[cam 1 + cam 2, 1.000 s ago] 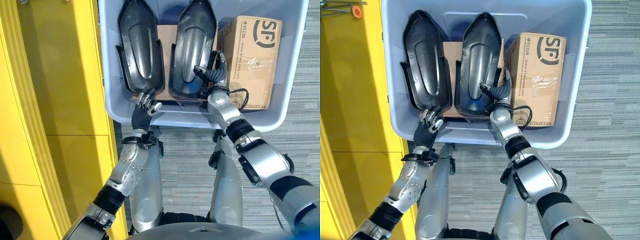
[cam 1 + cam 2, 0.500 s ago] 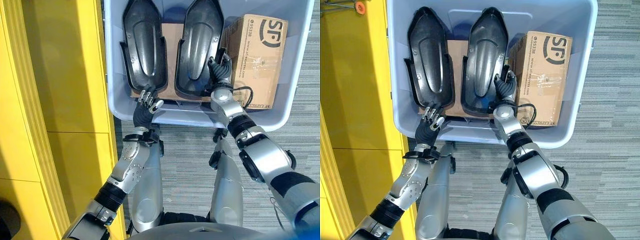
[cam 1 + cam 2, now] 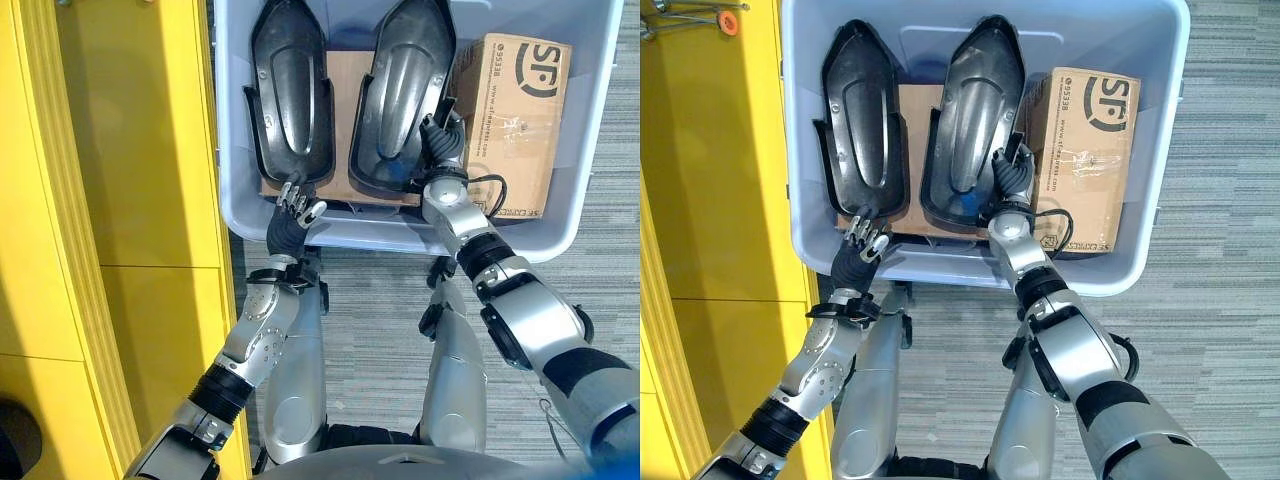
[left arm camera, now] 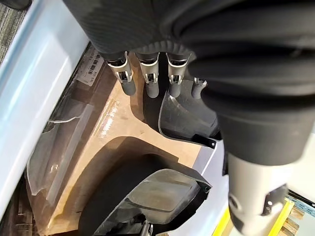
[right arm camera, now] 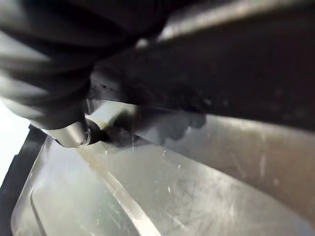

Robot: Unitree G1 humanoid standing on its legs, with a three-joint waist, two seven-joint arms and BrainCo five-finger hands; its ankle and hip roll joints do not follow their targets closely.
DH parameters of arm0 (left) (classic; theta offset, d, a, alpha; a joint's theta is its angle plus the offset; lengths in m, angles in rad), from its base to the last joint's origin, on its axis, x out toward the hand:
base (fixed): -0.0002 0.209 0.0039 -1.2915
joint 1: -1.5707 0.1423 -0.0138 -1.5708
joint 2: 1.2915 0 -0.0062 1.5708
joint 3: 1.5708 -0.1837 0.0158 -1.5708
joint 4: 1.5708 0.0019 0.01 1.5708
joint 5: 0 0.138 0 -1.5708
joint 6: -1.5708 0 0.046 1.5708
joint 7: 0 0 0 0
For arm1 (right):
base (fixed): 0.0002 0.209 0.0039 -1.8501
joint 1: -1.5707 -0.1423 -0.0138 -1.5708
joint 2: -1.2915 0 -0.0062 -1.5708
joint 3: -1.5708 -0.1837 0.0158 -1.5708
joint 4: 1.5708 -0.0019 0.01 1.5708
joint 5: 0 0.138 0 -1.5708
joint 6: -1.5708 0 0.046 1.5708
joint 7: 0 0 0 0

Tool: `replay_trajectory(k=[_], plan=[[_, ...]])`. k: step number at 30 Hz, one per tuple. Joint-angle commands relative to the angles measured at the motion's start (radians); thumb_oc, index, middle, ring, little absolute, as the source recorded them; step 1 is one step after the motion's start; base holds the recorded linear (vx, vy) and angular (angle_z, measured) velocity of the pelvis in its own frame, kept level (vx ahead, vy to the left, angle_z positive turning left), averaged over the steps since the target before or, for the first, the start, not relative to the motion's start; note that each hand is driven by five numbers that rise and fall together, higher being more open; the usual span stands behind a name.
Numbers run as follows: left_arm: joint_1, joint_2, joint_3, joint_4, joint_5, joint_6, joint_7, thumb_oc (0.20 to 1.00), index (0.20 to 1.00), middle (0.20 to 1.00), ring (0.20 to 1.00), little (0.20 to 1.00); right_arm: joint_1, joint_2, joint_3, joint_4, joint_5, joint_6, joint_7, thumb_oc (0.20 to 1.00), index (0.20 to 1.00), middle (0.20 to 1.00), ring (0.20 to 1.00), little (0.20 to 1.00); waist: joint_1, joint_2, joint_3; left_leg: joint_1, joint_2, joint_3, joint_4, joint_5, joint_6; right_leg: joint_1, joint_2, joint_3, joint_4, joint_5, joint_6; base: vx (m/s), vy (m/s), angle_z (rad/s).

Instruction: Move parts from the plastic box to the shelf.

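Since a second ago the right hand (image 3: 1012,180) has barely moved at the right black part's (image 3: 974,120) right edge; whether its fingers grip cannot be told. The left hand (image 3: 862,240), fingers relaxed and empty, stays at the plastic box's (image 3: 1110,275) near rim. Both parts, the left black part (image 3: 860,115) included, lie lengthwise, tips toward the frame's top.

Right hand (image 3: 1012,176) barely moved at right black part's right flank; now wedged between that part and cardboard box (image 3: 1085,150). Right part tilted, nose swung toward box, lower end lifted off brown sheet. Left hand (image 3: 862,240) crept slightly closer to left black part (image 3: 862,125). Camera shifted a bit.
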Motion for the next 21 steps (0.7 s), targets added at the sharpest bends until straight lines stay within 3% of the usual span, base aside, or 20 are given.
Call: replay_trajectory(k=[1, 21], plan=[[0.035, 0.031, -0.016, -0.054, -0.002, -0.021, -0.008, 1.0, 1.0, 1.0, 1.0, 1.0, 0.053, -0.033, 0.012, -0.068, -0.003, -0.032, -0.006, 0.2, 0.2, 0.2, 0.2, 0.2, -0.013, 0.01, -0.013, 0.054, 0.005, 0.045, -0.079, -0.01, 0.028, 0.051, -0.012, 0.01, 0.065, -0.113, 0.019, 0.0, 0.0, 0.0], [0.108, 0.048, 0.04, -0.059, 0.005, 0.016, -0.035, 1.0, 1.0, 1.0, 1.0, 1.0, 0.283, -0.066, -0.067, -0.562, -0.038, -0.085, 0.028, 0.2, 0.2, 0.2, 0.2, 0.2, -0.045, 0.001, -0.014, 0.233, 0.013, 0.052, -0.115, 0.018, 0.031, 0.2, -0.011, 0.014, 0.071, -0.118, 0.007, -0.02, -0.007, -0.02]])
